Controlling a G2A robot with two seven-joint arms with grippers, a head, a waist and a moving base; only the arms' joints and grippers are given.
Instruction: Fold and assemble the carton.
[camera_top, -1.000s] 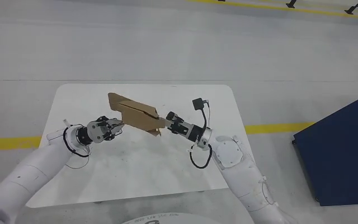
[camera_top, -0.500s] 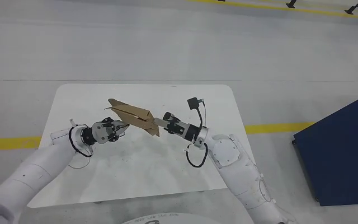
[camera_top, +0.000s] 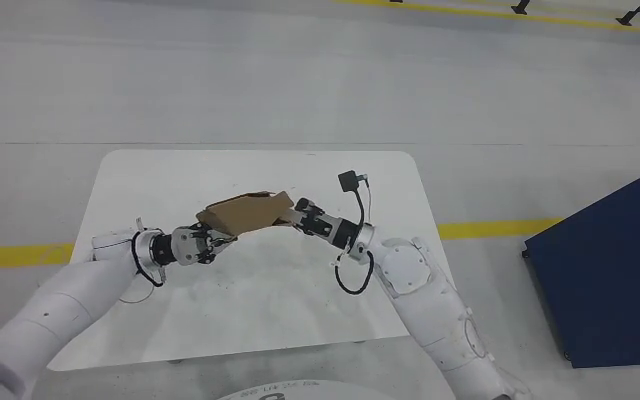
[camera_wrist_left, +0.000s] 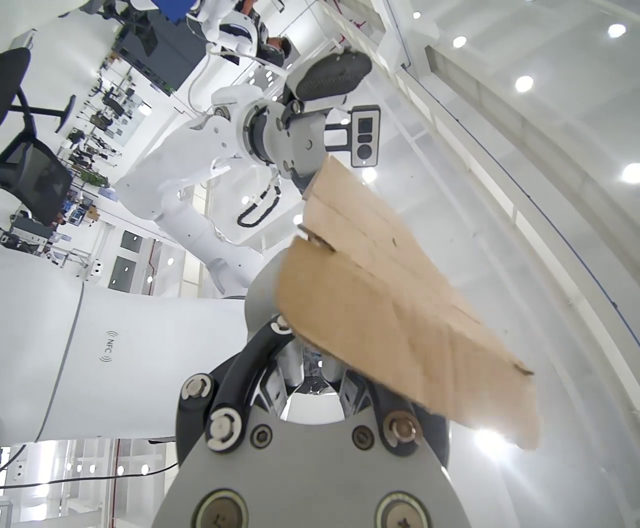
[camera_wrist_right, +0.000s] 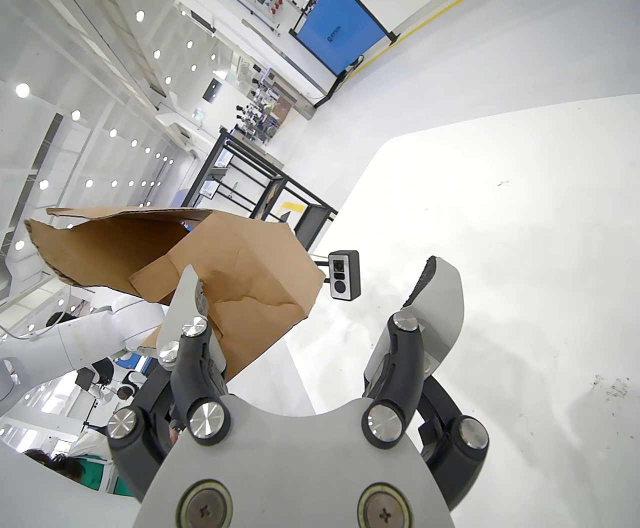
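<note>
One brown carton (camera_top: 245, 211), half opened into a slanted sleeve, flaps loose at both ends. Held up off the white table (camera_top: 130, 185), over its middle, between the two arms. Seen hollow from the right wrist view, with a creased, dented flap at the near end; seen from the left wrist view as a flat outer wall with a slit between two flaps. Pinched at one lower edge by the left gripper (camera_top: 217, 240), closed on the cardboard, fingertips hidden behind it. Touched at the opposite end by one finger (camera_wrist_right: 186, 295) of the right gripper (camera_top: 298, 214), spread wide; other finger (camera_wrist_right: 434, 287) well apart from the cardboard, over bare tabletop. Mounted beside the right wrist, a small black box (camera_top: 350, 184) on a short bracket, with a looped black cable (camera_top: 352, 285) below. Marked with a few small dark specks, the tabletop near that arm. Beyond the table, pale grey floor (camera_top: 300, 80), crossed by a yellow line (camera_top: 490, 228). Off to the robot's right, a dark blue panel (camera_top: 600, 270) standing on the floor.
</note>
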